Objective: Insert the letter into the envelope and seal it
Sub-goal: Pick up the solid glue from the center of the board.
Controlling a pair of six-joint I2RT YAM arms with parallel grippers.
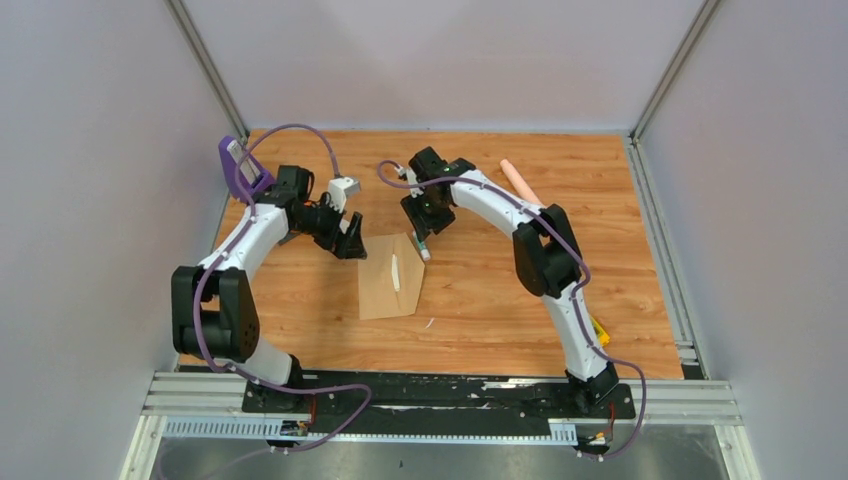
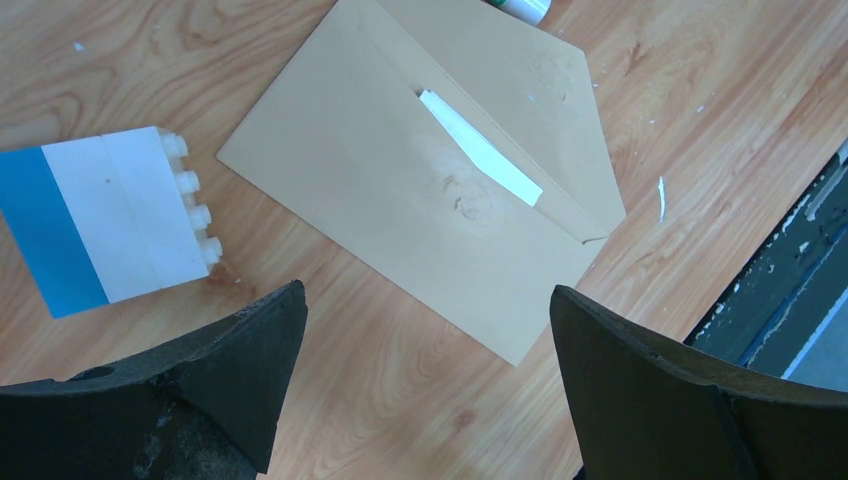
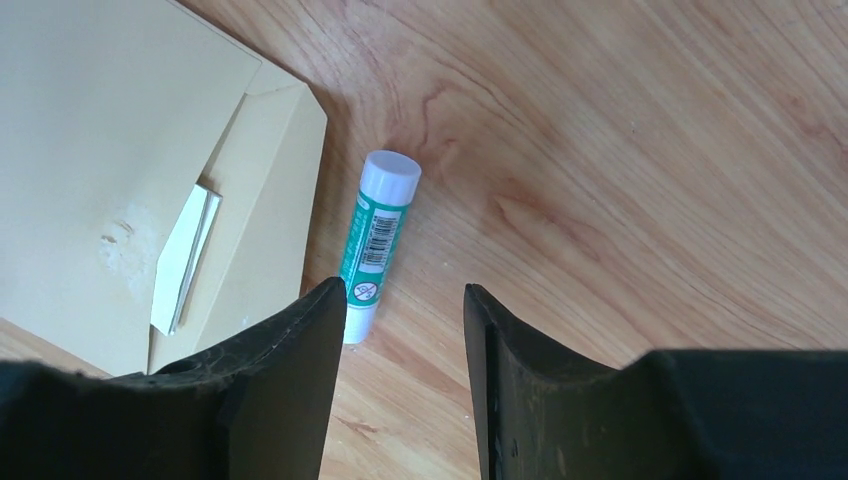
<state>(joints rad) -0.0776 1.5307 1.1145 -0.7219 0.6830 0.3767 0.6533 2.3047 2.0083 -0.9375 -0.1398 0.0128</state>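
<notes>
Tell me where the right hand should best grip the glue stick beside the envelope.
Likely mid-barrel, coming straight down and closing across its width: the glue stick lies flat on the table, a slim round tube, with the envelope close along one side.

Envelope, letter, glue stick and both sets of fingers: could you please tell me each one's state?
Envelope: lying flat, flap open, unsealed.
Letter: tucked inside, white edge showing.
Glue stick: capped, lying beside envelope.
Left fingers: wide open, empty.
Right fingers: partly open, empty.
</notes>
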